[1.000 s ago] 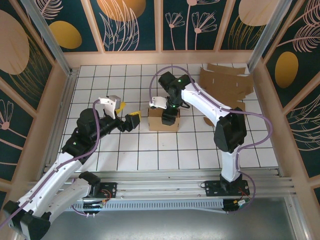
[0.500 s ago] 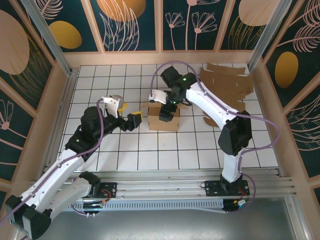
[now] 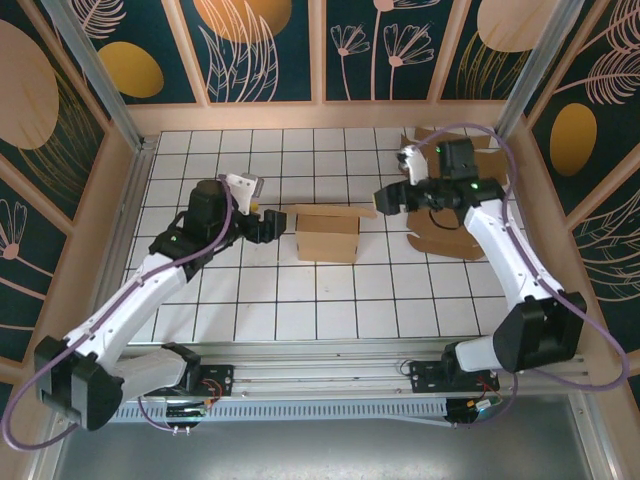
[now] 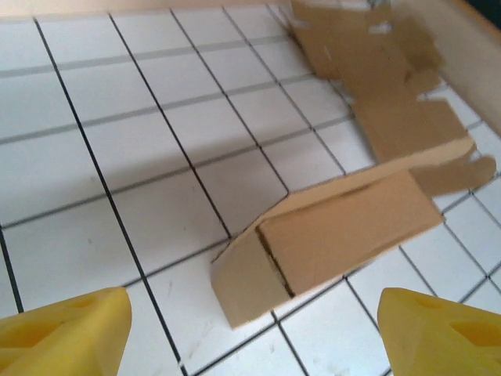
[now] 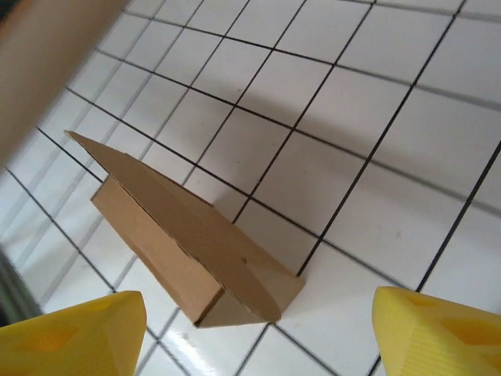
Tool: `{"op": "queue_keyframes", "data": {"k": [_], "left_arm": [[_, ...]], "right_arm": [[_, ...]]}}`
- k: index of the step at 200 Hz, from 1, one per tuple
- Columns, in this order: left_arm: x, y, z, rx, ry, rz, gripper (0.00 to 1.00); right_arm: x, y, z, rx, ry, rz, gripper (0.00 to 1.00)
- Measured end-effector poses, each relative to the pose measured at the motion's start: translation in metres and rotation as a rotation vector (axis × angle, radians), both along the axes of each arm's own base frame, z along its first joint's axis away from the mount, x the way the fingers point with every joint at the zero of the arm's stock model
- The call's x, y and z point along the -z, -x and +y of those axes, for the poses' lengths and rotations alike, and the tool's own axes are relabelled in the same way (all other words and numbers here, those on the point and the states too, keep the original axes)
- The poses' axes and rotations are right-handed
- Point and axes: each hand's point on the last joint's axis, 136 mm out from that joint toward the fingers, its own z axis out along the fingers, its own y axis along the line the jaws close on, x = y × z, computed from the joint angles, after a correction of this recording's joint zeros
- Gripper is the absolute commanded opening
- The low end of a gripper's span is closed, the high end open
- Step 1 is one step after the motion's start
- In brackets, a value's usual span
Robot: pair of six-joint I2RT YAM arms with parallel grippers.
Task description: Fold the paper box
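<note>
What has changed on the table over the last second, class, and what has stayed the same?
The right gripper has pulled off the paper box and swung right, toward the flat cardboard; it is open. The left gripper, also open, has edged closer to the box's left end. The box itself stays where it was.

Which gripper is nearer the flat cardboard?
Right. The right gripper hangs beside the cardboard, at its left edge. The left gripper is left of the box, which lies between it and the cardboard.
</note>
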Motion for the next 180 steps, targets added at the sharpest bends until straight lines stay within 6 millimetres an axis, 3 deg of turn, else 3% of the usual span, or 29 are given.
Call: {"op": "queue_keyframes", "data": {"k": [31,109,180], "left_arm": [[0.012,-0.013,-0.007,0.067,-0.013,0.064,0.84],[0.029,-0.029,-0.012,0.161,-0.033,0.086,0.83],[0.043,-0.030,-0.023,0.217,-0.008,0.124,0.61]], "right_arm": [[0.020,0.007,0.007,-0.028,-0.110,0.119,0.73],[0.028,0.008,0.029,-0.131,-0.159,0.130,0.56],[0.042,0.014,0.031,-0.141,-0.151,0.147,0.35]]}}
